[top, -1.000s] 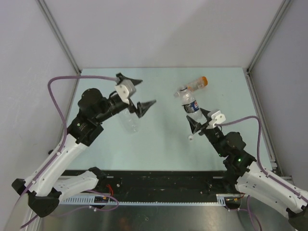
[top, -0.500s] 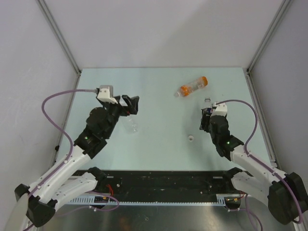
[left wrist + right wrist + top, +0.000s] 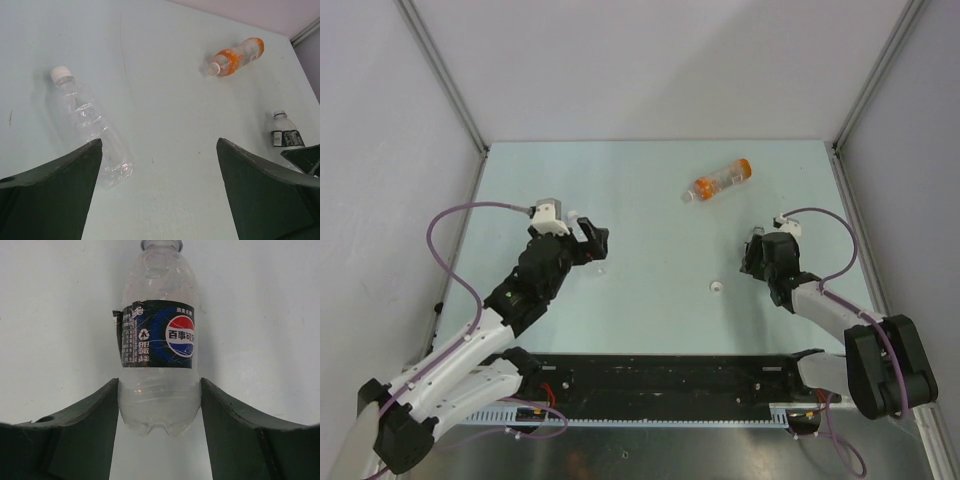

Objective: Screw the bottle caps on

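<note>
Top external view shows a loose white cap (image 3: 717, 288) nearest on the desk (image 3: 650, 220). Beyond it, the right end effector (image 3: 159, 385) clamps the uncapped Pepsi bottle (image 3: 159, 335); the left end effector (image 3: 159, 145) gapes empty over the capped clear bottle (image 3: 87, 125). Farthest lies the orange bottle (image 3: 235, 55), capping unclear.

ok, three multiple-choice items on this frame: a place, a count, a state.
1. The loose small white round plastic cap lies: A on the table near the right gripper; B on a bottle neck; C inside a gripper.
2. Bottles visible: A two; B three; C four.
3. The right gripper is: A open, empty; B shut on the blue-labelled clear plastic bottle; C shut on a cap.
Key: A, sits on bare table; B, orange-tinted bottle, plain clear bottle, blue-labelled one; B, fingers touch both its sides.
</note>
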You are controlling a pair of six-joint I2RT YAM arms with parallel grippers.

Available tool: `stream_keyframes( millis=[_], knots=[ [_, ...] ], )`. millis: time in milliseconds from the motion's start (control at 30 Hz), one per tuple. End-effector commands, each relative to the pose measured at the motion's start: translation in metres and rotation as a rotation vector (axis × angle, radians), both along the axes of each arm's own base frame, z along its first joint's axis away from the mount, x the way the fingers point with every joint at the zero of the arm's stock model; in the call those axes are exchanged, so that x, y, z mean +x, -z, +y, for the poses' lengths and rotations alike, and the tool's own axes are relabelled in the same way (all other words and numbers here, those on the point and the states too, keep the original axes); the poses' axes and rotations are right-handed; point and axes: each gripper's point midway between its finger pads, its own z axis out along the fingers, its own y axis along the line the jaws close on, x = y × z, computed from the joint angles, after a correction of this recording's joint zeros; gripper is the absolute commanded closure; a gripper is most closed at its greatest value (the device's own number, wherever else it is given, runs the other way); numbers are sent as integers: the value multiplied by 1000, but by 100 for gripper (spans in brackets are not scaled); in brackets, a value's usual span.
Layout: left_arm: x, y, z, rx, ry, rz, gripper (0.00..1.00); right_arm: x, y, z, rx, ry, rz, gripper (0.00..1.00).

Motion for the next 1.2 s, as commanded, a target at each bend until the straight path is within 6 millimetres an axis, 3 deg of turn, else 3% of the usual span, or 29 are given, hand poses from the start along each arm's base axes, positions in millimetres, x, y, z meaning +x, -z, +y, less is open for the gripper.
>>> stream_keyframes(
  millis=[0,133,200,267,400,533,700,800,1067,1167],
  knots=[
    [1,7,-2,-26,-6,25,1,13,-12,4,77,45,-30,76],
    [5,6,-4,-11,-8,28,1,15,-24,6,74,20,-67,41],
    [8,4,-6,3,-1,28,0,17,-35,9,67,-15,-101,14],
    [11,2,-9,16,7,28,0,18,-49,9,58,-37,-137,4],
    [14,-1,-14,37,29,25,0,22,-87,11,93,-60,-234,1],
    [15,-6,-12,56,30,8,0,32,-129,20,289,-59,-363,1],
    [15,-7,-6,69,11,-3,1,67,-173,28,424,-87,-500,2],
    [14,-6,-5,71,10,-4,1,103,-170,40,467,-44,-400,2],
    [10,0,-2,57,2,3,0,205,-123,56,309,288,-286,1],
    [9,2,-3,53,8,9,1,235,-100,56,296,392,-252,2]
  ],
)
